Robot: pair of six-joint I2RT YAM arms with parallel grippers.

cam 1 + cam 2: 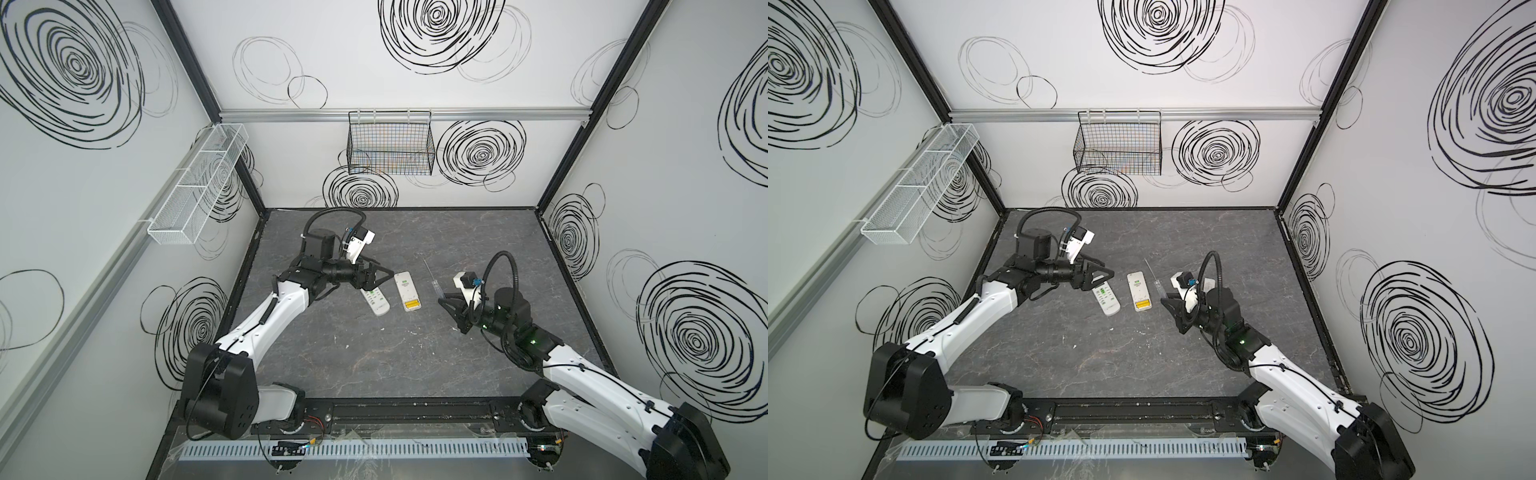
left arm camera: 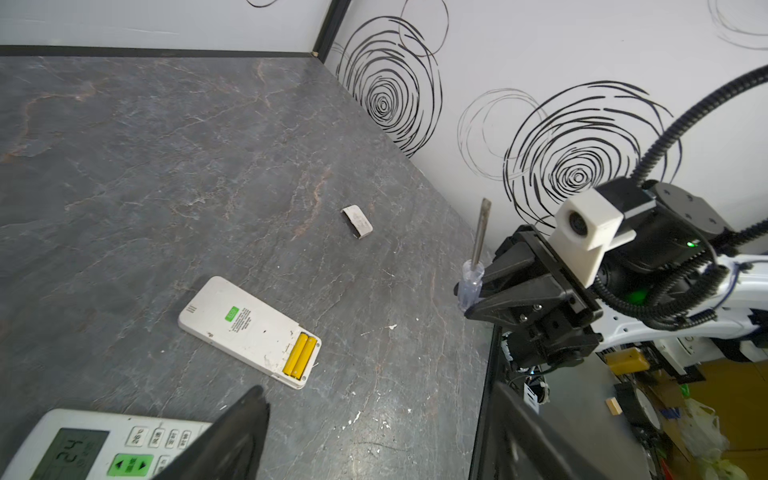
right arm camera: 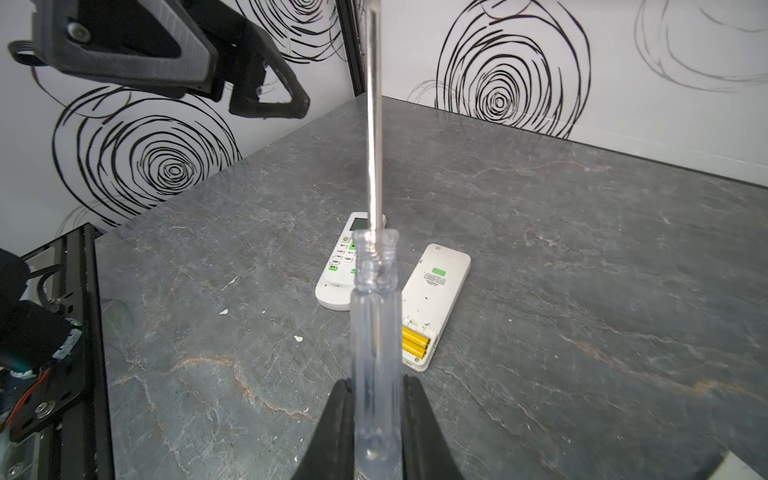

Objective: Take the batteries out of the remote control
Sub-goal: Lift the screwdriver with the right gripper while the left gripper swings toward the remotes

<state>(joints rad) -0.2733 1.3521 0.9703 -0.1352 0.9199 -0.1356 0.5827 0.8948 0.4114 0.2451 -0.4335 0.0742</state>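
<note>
**Workspace with two remotes, one of them opened.** Two remotes are lying side by side near the middle of the grey table.

- **Remotes:** The face-up remote, with buttons and display showing, is lying on the left. The face-down remote is lying just beside it without touching, and its battery bay is uncovered.
- **Batteries:** Two batteries, both bright yellow, are sitting side by side in that bay, at the end of the remote nearer the arm bases.
- **Cover:** One small white cover is lying on the table, well apart from the face-down remote.
- **Right arm:** One screwdriver is being held in the right gripper. The fingers are pressing on the clear handle from both sides, and the shaft is pointing away from the wrist.
- **Left arm:** The left gripper is hanging above the far end of the face-up remote, with its fingers spread wide and holding nothing.
- **Baskets:** One white basket is hanging on the left wall and one black basket on the back wall.
</note>
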